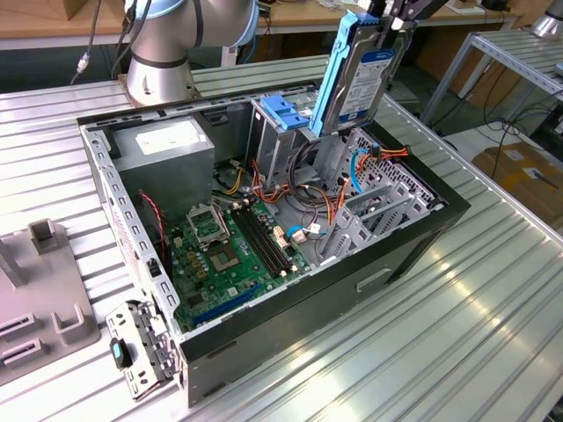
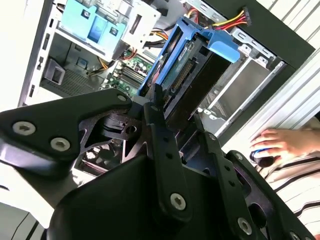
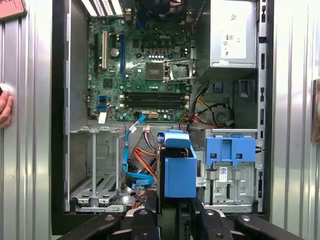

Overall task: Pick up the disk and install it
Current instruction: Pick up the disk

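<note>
Disk [image 1: 365,83], silver-grey, blue-railed, apparently upright in hand [image 2: 177,107]

Cables [image 3: 146,154] crowding the gap beside blue-clipped cage [image 3: 231,150], disk [image 1: 365,83] clear above the case [image 1: 352,290]

My arm [image 1: 163,53] is silver-grey with pale blue caps [image 1: 254,16]; my jaws are black bars studded with silver screws [image 2: 177,201].

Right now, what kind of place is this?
Probably a robotics lab or workshop: a robot arm stands on a ribbed metal workbench, its claw holding the disk above an open computer case.
</note>
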{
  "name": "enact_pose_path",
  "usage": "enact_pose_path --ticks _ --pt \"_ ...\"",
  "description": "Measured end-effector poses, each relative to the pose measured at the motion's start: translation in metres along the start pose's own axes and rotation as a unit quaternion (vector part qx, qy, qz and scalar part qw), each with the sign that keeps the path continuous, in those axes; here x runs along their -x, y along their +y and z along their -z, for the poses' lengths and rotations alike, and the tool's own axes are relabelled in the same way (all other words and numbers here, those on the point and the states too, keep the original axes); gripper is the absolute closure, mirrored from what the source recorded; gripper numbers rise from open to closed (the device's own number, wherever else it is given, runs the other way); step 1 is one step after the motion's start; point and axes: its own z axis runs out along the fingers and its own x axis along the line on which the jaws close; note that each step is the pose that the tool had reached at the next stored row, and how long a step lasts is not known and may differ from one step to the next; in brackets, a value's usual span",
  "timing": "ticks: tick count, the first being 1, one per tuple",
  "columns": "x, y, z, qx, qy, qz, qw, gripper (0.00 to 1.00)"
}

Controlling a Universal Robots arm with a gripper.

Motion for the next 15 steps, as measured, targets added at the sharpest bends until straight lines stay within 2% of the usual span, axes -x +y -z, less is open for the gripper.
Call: enact_pose_path --ticks 11,15 --pt "-0.0323 0.0004 0.0002 0.0 -0.0001 0.0 1.0 0.65" --pt "-0.0464 0.0006 0.0004 0.0 0.0 0.0 1.0 0.65"
